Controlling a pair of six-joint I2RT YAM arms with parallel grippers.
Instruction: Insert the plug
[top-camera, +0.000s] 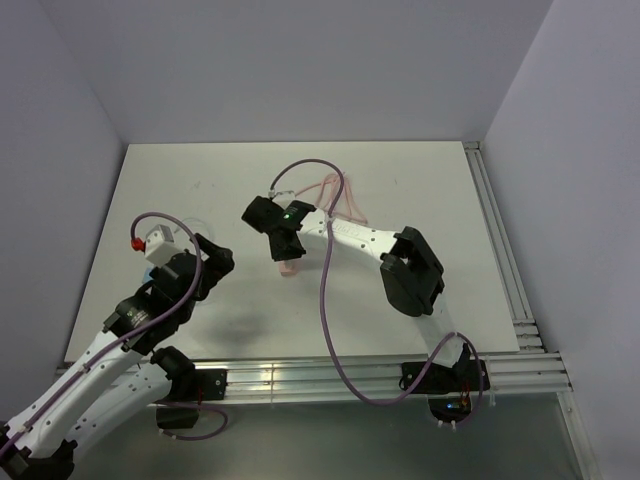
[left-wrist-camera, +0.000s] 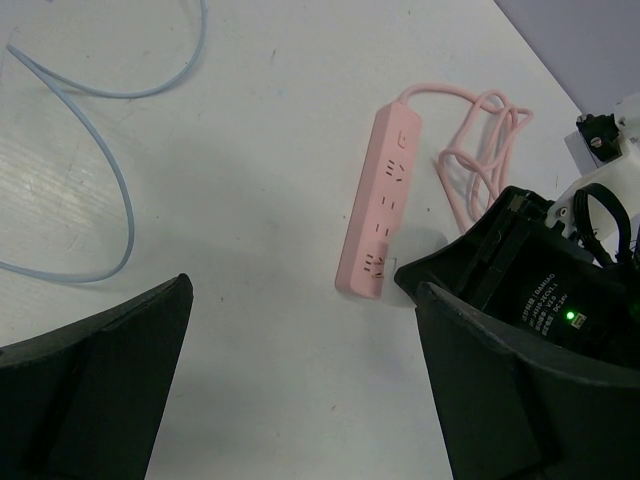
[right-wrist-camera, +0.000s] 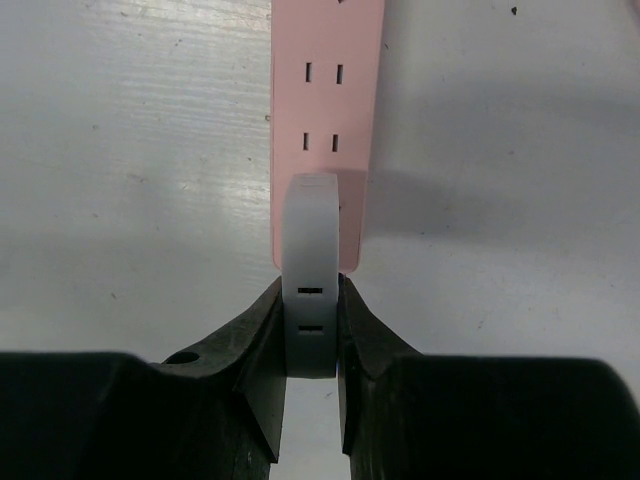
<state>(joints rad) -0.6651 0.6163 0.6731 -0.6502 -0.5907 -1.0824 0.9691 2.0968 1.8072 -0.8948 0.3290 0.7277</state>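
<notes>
My right gripper (right-wrist-camera: 310, 305) is shut on the plug (right-wrist-camera: 310, 260), a small pale blue-white block with two slots facing the camera. It holds the plug over the near end of the pink power strip (right-wrist-camera: 325, 80), and I cannot tell whether they touch. From above, the right gripper (top-camera: 285, 252) covers the plug, with a bit of the strip (top-camera: 291, 268) showing under it. My left gripper (left-wrist-camera: 300, 340) is open and empty above bare table, short of the strip (left-wrist-camera: 383, 205). A thin pale blue wire (left-wrist-camera: 122, 200) loops at the left.
The strip's pink cord (left-wrist-camera: 480, 140) lies coiled behind it, also seen from above (top-camera: 335, 195). Aluminium rails (top-camera: 500, 250) run along the table's right and near edges. Pale walls enclose the white table (top-camera: 420, 180).
</notes>
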